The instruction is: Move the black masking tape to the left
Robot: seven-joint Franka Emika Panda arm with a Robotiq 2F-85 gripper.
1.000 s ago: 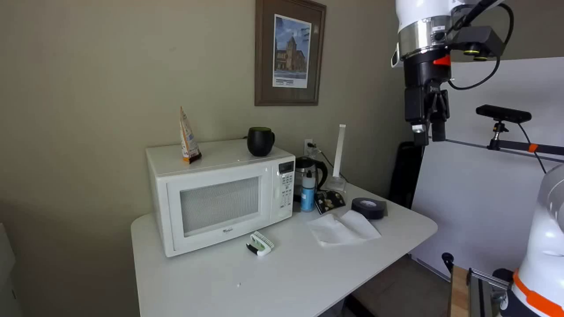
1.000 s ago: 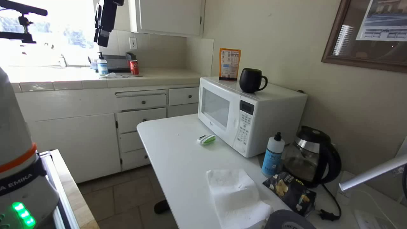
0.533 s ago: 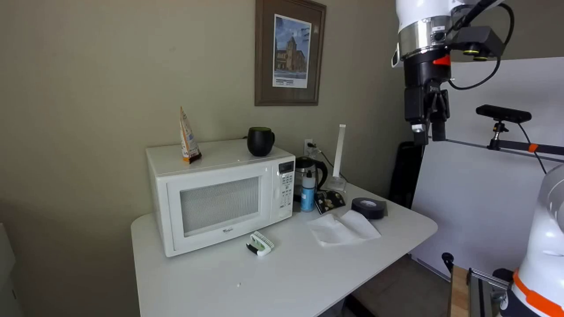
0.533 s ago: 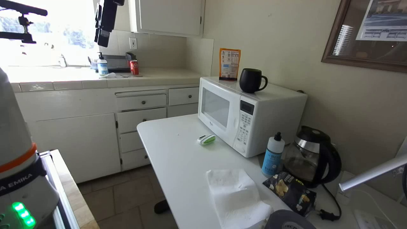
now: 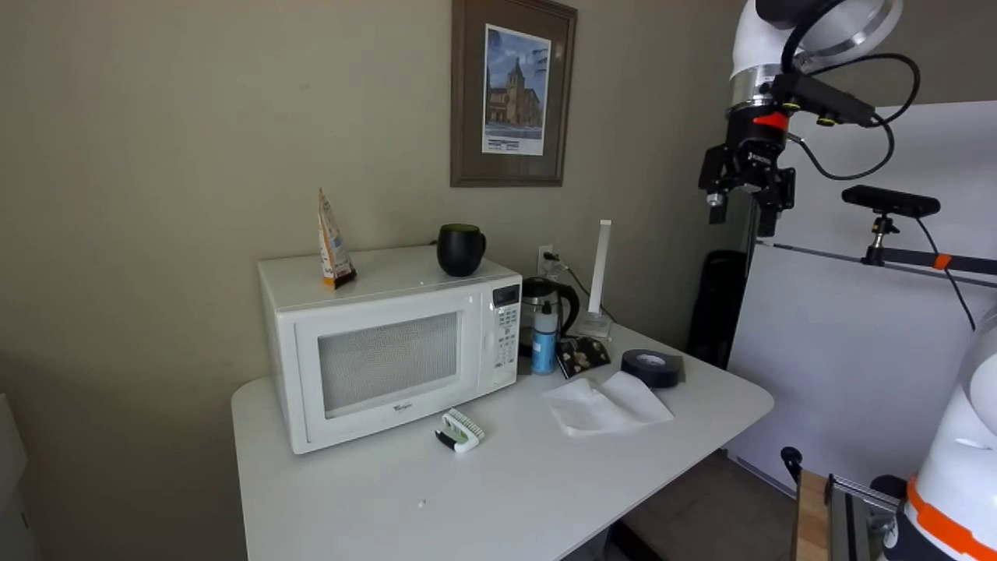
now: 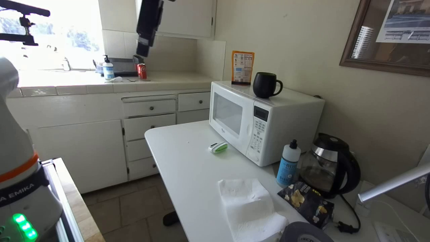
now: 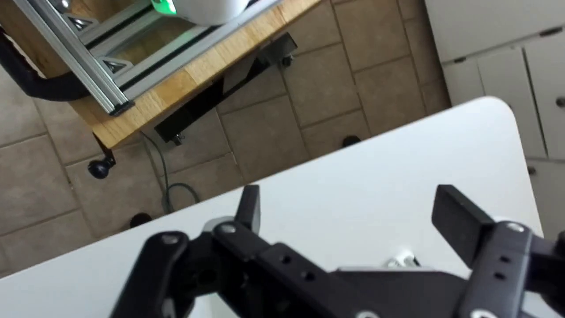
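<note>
Your claw point(image 5: 742, 220) is hanging wide-spread, upper right in an exterior view; black tape point(image 5: 647, 375) is lying right of centre.

Glaring window point(image 6: 70, 30), dim lower wall point(image 5: 125, 452)

All views onto the table point(image 5: 537, 467)

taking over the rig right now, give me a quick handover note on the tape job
Gripper: open, nothing between the fingers, raised clear of the table.
Tape: flat on the table, beside the paper towel; whether they touch is unclear; not seen in the wrist view.
Done: no sign of progress; the tape isn't held.
To do: probably lower to the tape, grip it, shift it left, release.
</note>
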